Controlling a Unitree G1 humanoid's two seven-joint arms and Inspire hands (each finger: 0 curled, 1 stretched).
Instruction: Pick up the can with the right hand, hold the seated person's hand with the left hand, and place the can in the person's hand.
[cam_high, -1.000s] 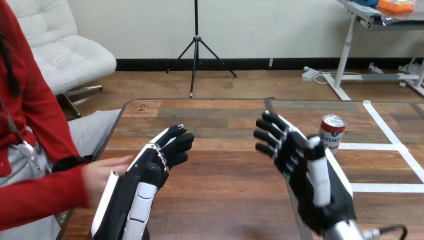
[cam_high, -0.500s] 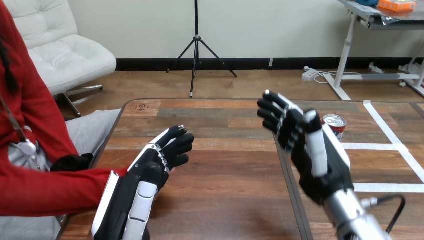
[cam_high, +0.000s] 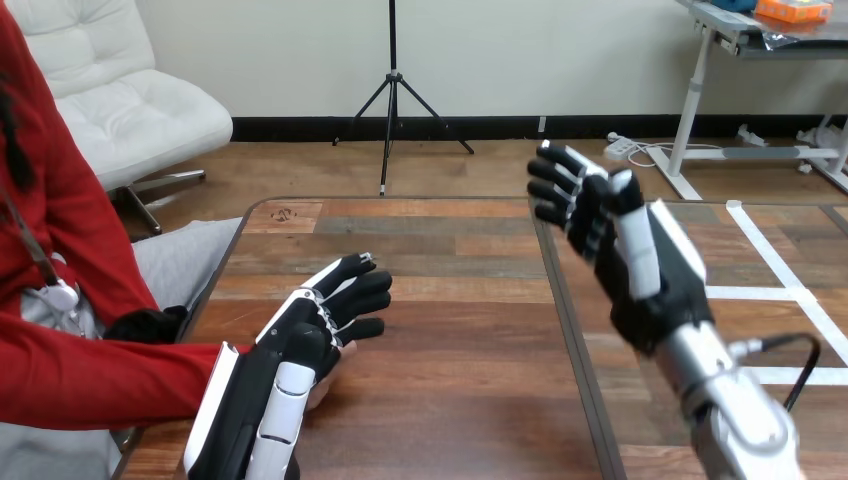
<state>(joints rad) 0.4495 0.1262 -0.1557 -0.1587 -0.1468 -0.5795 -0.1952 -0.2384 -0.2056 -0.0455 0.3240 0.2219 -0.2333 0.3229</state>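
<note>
My right hand (cam_high: 640, 255) is raised above the right half of the wooden table (cam_high: 450, 300), thumb side facing me, fingers relaxed and spread, holding nothing. It covers the spot where the can stood. My left hand (cam_high: 305, 345) is held above the table's near left part, fingers stretched forward and thumb out to the right. The person's red sleeve (cam_high: 100, 380) reaches in from the left and ends under that hand. A small bit of the person's hand (cam_high: 320, 388) shows beneath my palm; my fingers are not curled round it.
White tape lines (cam_high: 790, 290) mark the table's right part. A dark seam (cam_high: 565, 310) runs front to back down the tabletop. The table's left edge (cam_high: 225, 260) lies next to the seated person.
My right hand has risen and moved farther away and to the right, now covering the can. The person's hand has slid under my left hand, whose fingers have closed a little.
</note>
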